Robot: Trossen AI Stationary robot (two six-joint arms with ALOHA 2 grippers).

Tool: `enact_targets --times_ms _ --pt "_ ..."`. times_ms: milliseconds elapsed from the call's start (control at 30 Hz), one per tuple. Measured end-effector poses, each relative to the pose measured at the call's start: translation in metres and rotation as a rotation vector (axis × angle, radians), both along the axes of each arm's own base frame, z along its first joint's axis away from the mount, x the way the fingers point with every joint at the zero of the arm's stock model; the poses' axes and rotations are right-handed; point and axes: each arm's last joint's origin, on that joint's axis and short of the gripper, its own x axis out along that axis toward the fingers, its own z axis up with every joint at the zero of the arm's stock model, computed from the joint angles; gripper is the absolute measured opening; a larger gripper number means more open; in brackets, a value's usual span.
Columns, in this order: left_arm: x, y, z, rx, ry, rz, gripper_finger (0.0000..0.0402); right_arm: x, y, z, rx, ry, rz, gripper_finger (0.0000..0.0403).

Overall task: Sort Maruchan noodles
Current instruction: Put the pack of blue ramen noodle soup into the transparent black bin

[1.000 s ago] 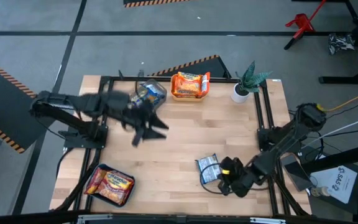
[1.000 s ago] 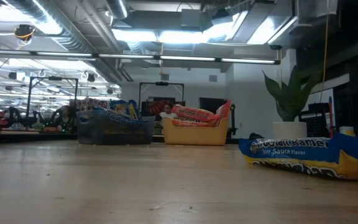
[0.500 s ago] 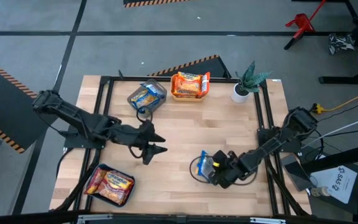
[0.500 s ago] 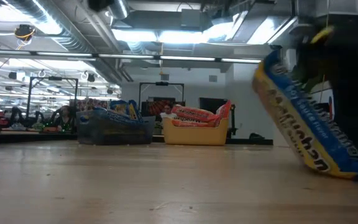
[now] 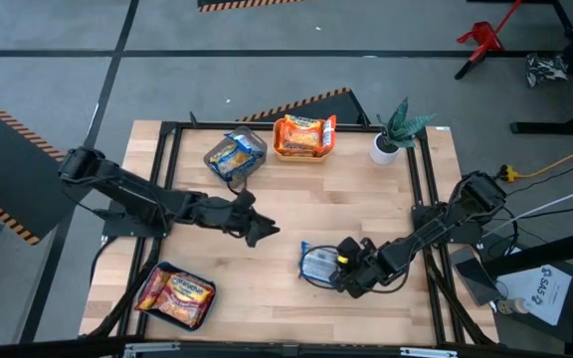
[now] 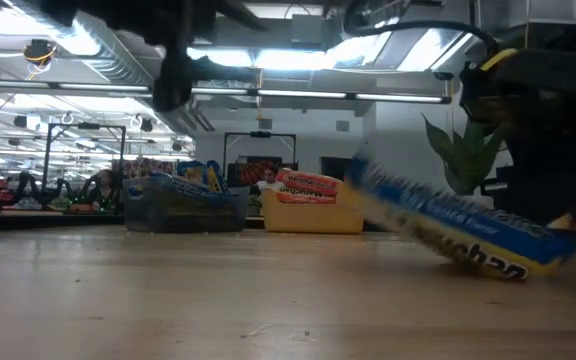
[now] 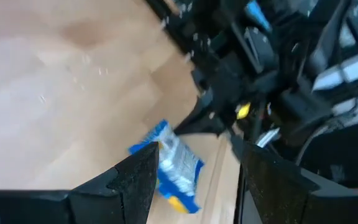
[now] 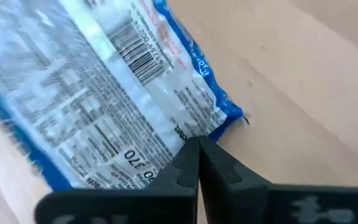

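A blue Maruchan packet (image 5: 318, 264) sits near the table's middle-right, printed back and barcode (image 8: 104, 93) up. My right gripper (image 5: 344, 268) is shut on it. In the low view the packet (image 6: 458, 225) slants, with its lower end toward the right. My left gripper (image 5: 259, 231) hovers open to the packet's left, above the table, touching nothing. Its wrist view shows the packet (image 7: 174, 168) ahead between its open fingers. Other packets lie in the grey bin (image 5: 235, 154), the orange bin (image 5: 303, 137) and the near-left bin (image 5: 175, 295). My right gripper pinches the blue packet by one edge (image 8: 166, 140) between its two shut fingers (image 8: 185, 168). It comes in low from the table's right. The packet juts out ahead of the fingers, tilted, with its lower end (image 6: 513, 268) at or just above the tabletop.
A potted plant (image 5: 396, 134) stands at the far right corner. The grey and orange bins sit side by side along the far edge, and the third bin is at the near-left corner. Bare wood (image 5: 296, 199) lies between the two arms.
My right gripper has moved toward the table's left with the blue packet. The packet stood up steeply on edge, then tipped over to a shallow slant with its back up. My left gripper has come down over nearly the same spot, staying open.
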Motion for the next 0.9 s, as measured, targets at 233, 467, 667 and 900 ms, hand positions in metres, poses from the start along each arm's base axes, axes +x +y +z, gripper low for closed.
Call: enact_targets --times_ms 233,467,667,900 --pt "0.022 -0.007 -0.036 -0.064 0.060 -0.059 0.0223 0.002 0.001 -0.003 -0.015 -0.017 -0.009 0.0000" --pt "0.041 -0.012 -0.067 -0.189 0.053 -0.076 0.0223 0.007 0.005 -0.015 -0.006 -0.020 -0.004 0.0000" --pt "0.044 -0.009 -0.068 -0.200 0.030 -0.086 0.0223 -0.001 0.005 0.009 -0.040 -0.050 -0.001 0.0000" --pt "0.044 -0.008 -0.065 -0.197 0.011 -0.088 0.0223 0.005 0.005 0.021 -0.053 -0.112 0.031 0.0000"
